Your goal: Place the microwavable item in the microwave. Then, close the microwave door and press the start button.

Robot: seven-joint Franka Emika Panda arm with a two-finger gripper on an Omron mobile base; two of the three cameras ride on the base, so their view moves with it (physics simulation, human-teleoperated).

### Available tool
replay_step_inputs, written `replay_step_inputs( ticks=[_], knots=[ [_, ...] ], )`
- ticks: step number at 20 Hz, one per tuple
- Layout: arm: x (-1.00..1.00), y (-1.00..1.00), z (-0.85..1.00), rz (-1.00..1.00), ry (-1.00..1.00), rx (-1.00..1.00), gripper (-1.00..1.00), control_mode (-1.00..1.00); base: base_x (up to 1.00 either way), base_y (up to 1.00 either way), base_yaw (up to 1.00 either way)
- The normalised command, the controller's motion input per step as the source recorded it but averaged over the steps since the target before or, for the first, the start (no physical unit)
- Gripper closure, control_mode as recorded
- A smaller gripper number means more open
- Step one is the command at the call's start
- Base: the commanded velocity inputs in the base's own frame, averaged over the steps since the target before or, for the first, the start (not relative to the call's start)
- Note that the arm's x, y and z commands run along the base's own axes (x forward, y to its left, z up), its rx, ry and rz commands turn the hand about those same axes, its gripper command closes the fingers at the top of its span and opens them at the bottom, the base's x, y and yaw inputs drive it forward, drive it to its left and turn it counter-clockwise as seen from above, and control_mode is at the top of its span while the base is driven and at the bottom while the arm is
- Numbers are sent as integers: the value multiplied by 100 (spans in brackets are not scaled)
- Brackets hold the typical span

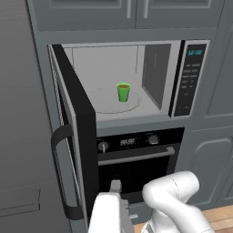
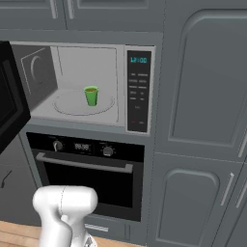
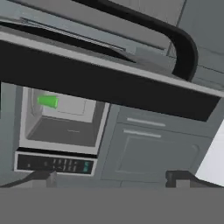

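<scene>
Your gripper [image 3: 111, 177] is spread wide, empty, low beside the open microwave door [image 1: 75, 132]. The green cup [image 1: 123, 92] stands upright on the turntable inside the microwave [image 1: 157, 116]: small, tapered, bright green, brown liquid inside. Likely light, thin-walled and spill-prone; you'd hold it mid-wall, upright.

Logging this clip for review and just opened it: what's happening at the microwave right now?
The green cup already stands upright on the turntable inside the microwave, and nothing is holding it. The microwave door is swung wide open. The gripper is low beside that door with its fingers spread and empty. Closing the door and pressing the start button on the control panel are not yet done.
</scene>
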Motion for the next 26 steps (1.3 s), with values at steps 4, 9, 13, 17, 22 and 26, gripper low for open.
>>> replay_step_inputs(
  ticks=[4, 9, 13, 17, 22, 26],
  knots=[
    [-6, 100, -83, 0, 3, -24, -100, -100, 0, 0, 0],
    [20, 100, -95, -2, 7, -22, -100, -100, 0, 0, 0],
    [56, 100, -83, -5, 8, -14, -100, -100, 0, 0, 0],
    [76, 100, -61, -6, 3, -10, -100, -100, 0, 0, 0],
    [72, 96, -66, -5, 8, -6, -100, -100, 0, 0, 0],
    [70, 27, -71, -6, 10, 0, -100, -100, 0, 0, 0]
  ],
)
